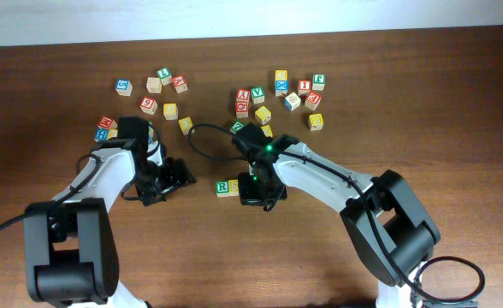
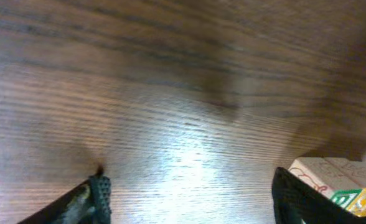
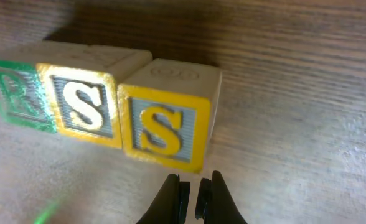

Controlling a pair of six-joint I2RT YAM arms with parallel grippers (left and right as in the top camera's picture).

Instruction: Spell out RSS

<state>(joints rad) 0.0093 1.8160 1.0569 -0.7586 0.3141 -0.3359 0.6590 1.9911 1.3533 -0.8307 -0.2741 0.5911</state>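
Three blocks stand in a touching row on the table in the right wrist view: a green R block [image 3: 12, 96], a yellow S block [image 3: 83, 106] and a second yellow S block [image 3: 164, 127]. My right gripper [image 3: 191, 193] is shut and empty, just in front of the second S block and apart from it. In the overhead view the R block [image 1: 225, 186] shows, and my right gripper [image 1: 257, 193] covers the second S block. My left gripper [image 1: 171, 178] is open and empty, low over bare wood [image 2: 192, 199], left of the row.
Loose letter blocks lie at the back: one cluster at the left [image 1: 153, 85], one at the right [image 1: 286, 94], and a few by the left arm [image 1: 104, 128]. The end of the block row [image 2: 332, 183] shows beside the left gripper's right finger.
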